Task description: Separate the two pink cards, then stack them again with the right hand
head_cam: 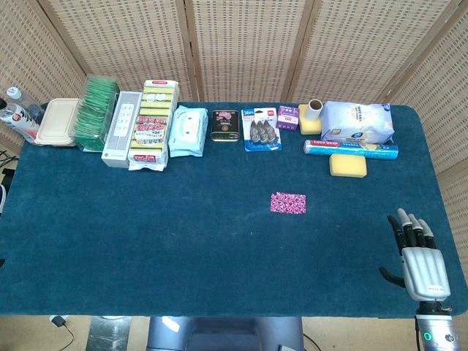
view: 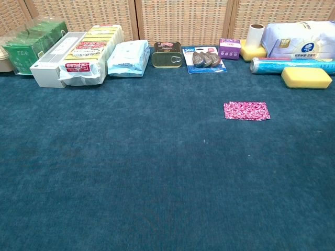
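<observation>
Right hand (head_cam: pixel 423 256) rests at the lower right of the frame, near the counter (head_cam: pixel 146 241) edge, fingers spread and holding nothing. Pink cards (head_cam: pixel 288 202) lie stacked at the centre, well apart from it.

Only the right hand (head_cam: pixel 418 256) shows, and only in the head view, low at the near right corner of the table (head_cam: pixel 146 248). It lies palm down over the blue cloth close to the right edge, its silver back facing up. The dark fingers (head_cam: pixel 409 228) point away toward the far edge, held fairly straight and slightly apart, and nothing is in them. The thumb (head_cam: pixel 390 276) sticks out to the left side. The wrist (head_cam: pixel 437 333) runs off the near edge, with a small green light on it. The chest view shows neither hand, and the left arm and hand appear in neither view.
</observation>
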Robot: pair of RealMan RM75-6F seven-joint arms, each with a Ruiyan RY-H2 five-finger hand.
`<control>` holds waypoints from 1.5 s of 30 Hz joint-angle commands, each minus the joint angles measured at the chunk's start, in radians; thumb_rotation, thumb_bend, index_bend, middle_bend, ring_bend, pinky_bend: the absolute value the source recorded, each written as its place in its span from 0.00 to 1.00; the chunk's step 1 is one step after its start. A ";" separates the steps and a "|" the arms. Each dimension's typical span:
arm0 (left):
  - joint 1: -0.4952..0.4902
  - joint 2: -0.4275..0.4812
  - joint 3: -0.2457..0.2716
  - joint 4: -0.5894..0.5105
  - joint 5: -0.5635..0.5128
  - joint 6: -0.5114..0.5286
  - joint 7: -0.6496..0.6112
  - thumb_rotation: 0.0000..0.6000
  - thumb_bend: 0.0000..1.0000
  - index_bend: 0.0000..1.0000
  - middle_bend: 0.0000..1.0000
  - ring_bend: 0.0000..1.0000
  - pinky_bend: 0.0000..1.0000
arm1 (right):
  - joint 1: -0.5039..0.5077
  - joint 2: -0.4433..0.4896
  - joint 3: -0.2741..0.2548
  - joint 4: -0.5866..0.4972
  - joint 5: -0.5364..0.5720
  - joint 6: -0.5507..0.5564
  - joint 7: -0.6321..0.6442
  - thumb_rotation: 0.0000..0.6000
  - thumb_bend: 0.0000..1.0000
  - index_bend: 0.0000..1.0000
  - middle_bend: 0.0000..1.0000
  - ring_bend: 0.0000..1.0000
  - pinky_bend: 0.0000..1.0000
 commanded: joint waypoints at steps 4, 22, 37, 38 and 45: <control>-0.006 0.006 0.004 -0.001 0.004 -0.016 -0.005 1.00 0.10 0.00 0.00 0.00 0.06 | 0.008 -0.003 -0.012 0.003 -0.008 -0.026 0.012 1.00 0.00 0.01 0.00 0.00 0.00; 0.008 0.004 0.013 -0.001 0.033 0.014 0.001 1.00 0.10 0.00 0.00 0.00 0.06 | 0.379 -0.079 0.107 -0.128 0.207 -0.562 -0.072 1.00 0.00 0.06 0.02 0.00 0.00; 0.001 0.007 0.007 -0.007 0.012 -0.001 0.007 1.00 0.10 0.00 0.00 0.00 0.06 | 0.708 -0.313 0.192 0.107 0.627 -0.817 -0.200 0.99 0.00 0.08 0.09 0.01 0.01; 0.000 0.007 0.007 -0.008 0.008 -0.004 0.007 1.00 0.10 0.00 0.00 0.00 0.06 | 0.722 -0.319 0.191 0.123 0.645 -0.826 -0.197 1.00 0.00 0.08 0.09 0.01 0.01; -0.014 0.012 -0.001 -0.013 -0.024 -0.034 0.009 1.00 0.10 0.00 0.00 0.00 0.06 | 0.793 -0.338 0.185 0.201 0.730 -0.853 -0.181 1.00 0.00 0.08 0.09 0.00 0.01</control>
